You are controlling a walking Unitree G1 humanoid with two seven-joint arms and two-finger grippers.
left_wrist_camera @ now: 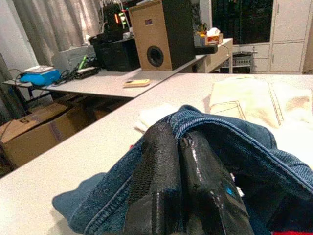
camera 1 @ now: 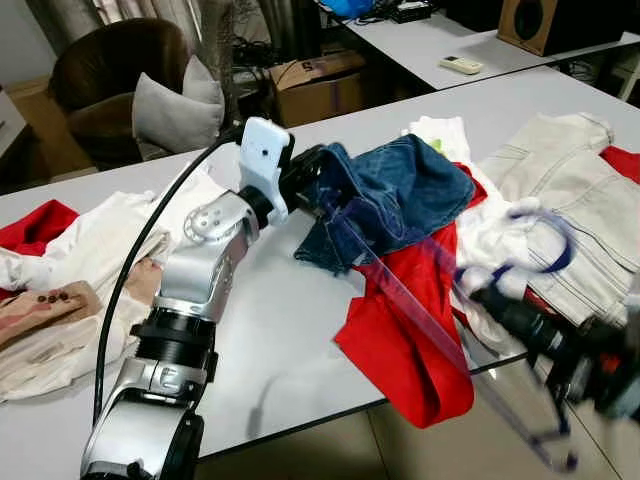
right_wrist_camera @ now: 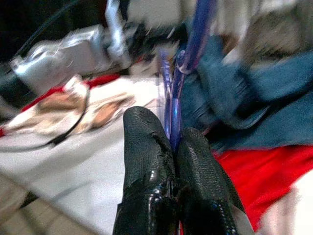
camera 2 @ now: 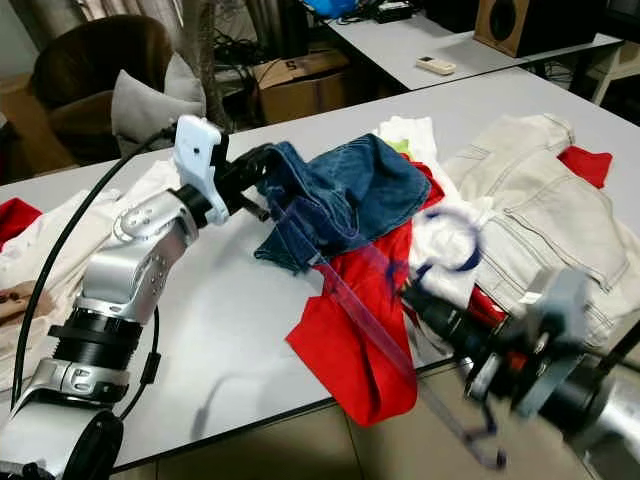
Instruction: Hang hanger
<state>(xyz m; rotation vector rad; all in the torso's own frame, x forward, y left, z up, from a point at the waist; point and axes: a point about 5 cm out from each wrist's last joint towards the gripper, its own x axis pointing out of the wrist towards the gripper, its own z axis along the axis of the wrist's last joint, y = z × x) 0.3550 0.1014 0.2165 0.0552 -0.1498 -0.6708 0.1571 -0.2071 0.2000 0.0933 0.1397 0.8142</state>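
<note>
Right end effector point(right_wrist_camera: 171, 147), lower right of the head frames, closed on the neck of a translucent blue hanger point(camera 1: 440, 330); its hook curls above the fingers, and its long axis runs up-left toward the blue jeans point(camera 1: 395, 200) at frame centre. Left end effector point(left_wrist_camera: 183, 147), fingers pressed together in the denim, holds the jeans above the desk point(camera 1: 290, 340); the hanger's far end sits nearest it.
</note>
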